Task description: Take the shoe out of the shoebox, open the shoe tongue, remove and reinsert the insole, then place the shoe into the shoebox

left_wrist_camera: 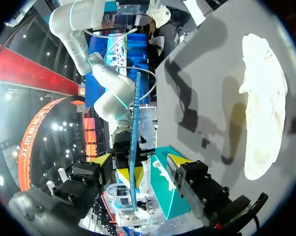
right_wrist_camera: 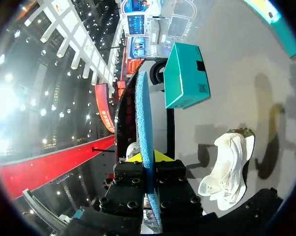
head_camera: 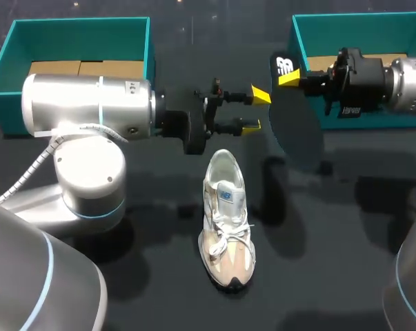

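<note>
A white and beige sneaker [head_camera: 226, 221] lies on the black table, toe toward the front edge, with its tongue and laces up. My right gripper [head_camera: 290, 78] is shut on the insole [head_camera: 284, 66] and holds it flat above the table, its black face with a white logo showing. In the right wrist view the insole [right_wrist_camera: 144, 118] stands as a thin blue blade out of that gripper [right_wrist_camera: 147, 157]. My left gripper [head_camera: 254, 110] is open just left of it. In the left wrist view the insole [left_wrist_camera: 134, 123] runs between the left fingertips [left_wrist_camera: 102, 160], clear of both.
One teal shoebox [head_camera: 76, 62] stands at the back left behind my left arm. Another teal shoebox [head_camera: 359, 41] sits at the back right under my right arm. The sneaker [left_wrist_camera: 263, 108] lies well below both grippers.
</note>
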`<state>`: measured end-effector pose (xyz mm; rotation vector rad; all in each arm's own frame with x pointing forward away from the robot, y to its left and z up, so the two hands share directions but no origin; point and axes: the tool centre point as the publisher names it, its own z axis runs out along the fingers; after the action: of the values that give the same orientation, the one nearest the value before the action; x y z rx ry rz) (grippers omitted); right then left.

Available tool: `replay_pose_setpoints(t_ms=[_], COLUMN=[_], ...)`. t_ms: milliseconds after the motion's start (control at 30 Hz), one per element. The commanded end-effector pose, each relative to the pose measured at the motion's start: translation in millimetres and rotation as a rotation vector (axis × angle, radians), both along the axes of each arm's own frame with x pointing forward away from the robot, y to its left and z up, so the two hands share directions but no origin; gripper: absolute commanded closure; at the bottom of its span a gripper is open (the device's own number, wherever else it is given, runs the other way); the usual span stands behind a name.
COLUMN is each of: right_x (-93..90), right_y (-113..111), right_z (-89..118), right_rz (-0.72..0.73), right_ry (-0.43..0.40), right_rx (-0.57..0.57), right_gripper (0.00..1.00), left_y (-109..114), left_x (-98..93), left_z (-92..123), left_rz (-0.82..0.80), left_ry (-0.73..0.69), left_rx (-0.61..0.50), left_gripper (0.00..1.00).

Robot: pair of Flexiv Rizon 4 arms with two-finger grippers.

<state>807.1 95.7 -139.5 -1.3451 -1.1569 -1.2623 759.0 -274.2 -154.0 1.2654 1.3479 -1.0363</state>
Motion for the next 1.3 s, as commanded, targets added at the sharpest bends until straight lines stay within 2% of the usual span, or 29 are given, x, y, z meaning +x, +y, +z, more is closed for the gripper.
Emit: replay_pose_setpoints(t_ms=[33,167,600,767,900,1033,1200,1300], right_x=[0.6,1.1,2.4,2.4,2.4,2.6,2.7,2.4], right_y=[13.2,19.1,28.1,28.9,28.8,28.6,28.2,28.1], right_z=[-5.8,-10.9,-19.1,-19.3,-19.0,-18.8,-18.4,-18.3], right_rz=[-0.008,-0.017,-0.021,-0.02,-0.018,-0.014,-0.012,-0.01], right_ry=[0.014,0.033,0.026,0.02,0.02,0.019,0.016,0.016], right_rx=[-0.003,-0.019,-0.001,0.006,0.005,0.007,0.008,0.01], right_gripper=[1.0,1.0,1.0,1.0,1.0,1.0,1.0,1.0], left_y=[-14.2,-15.8,-22.7,-23.7,-24.1,-23.9,-23.6,-24.2], left_x=[3.6,3.4,5.7,6.3,6.5,7.4,8.3,8.8], left_z=[-6.8,-8.3,-7.8,-7.6,-8.3,-9.1,-10.3,-11.8], left_rz=[0.015,0.016,0.019,0.031,0.036,0.04,0.043,0.043], left_ry=[0.006,0.011,-0.004,-0.015,-0.022,-0.024,-0.026,-0.025], left_rx=[0.007,0.012,0.012,0.016,0.022,0.024,0.028,0.031], left_gripper=[0.39,0.42,0.59,0.71,0.76,0.88,0.87,0.94])
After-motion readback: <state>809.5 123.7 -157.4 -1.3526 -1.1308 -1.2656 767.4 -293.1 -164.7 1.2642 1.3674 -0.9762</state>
